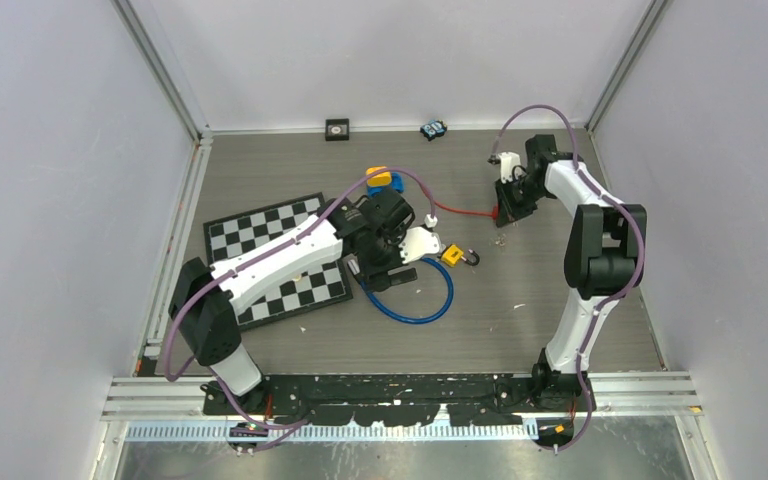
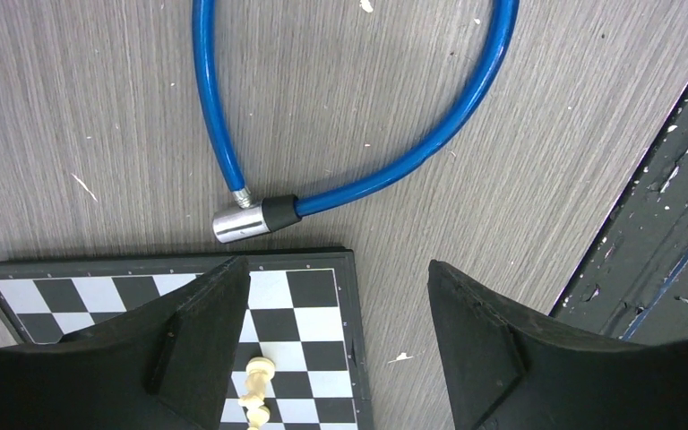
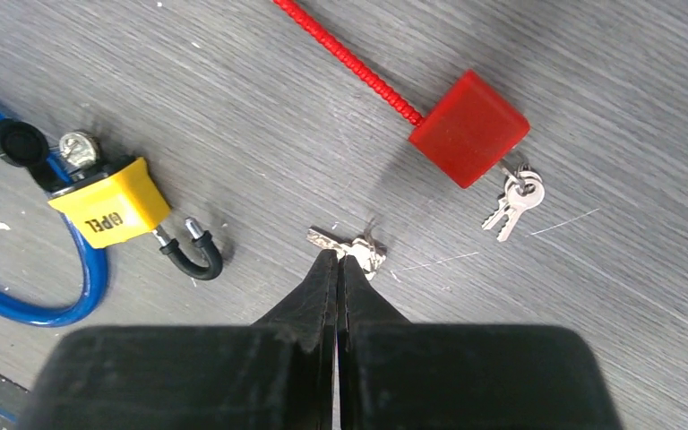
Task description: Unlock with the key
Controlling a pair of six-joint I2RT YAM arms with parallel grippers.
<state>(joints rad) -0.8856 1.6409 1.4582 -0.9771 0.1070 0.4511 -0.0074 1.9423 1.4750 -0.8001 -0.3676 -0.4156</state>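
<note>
My right gripper (image 3: 336, 262) is pressed together, seemingly pinching the small silver key bunch (image 3: 358, 249) lying just beside the yellow black-shackled padlock (image 3: 107, 204); my left gripper (image 2: 336, 269) hangs spread and empty near that padlock; I judge inserting and turning both remain.

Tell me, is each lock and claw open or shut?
Yellow padlock, shackle open.
Blue cable lock, ends joined, looped shut.
Red cable lock, key bunch hanging from it.
Loose keys, lying flat.
Left claw, open, empty.
Right claw, shut, tips at those keys.
</note>
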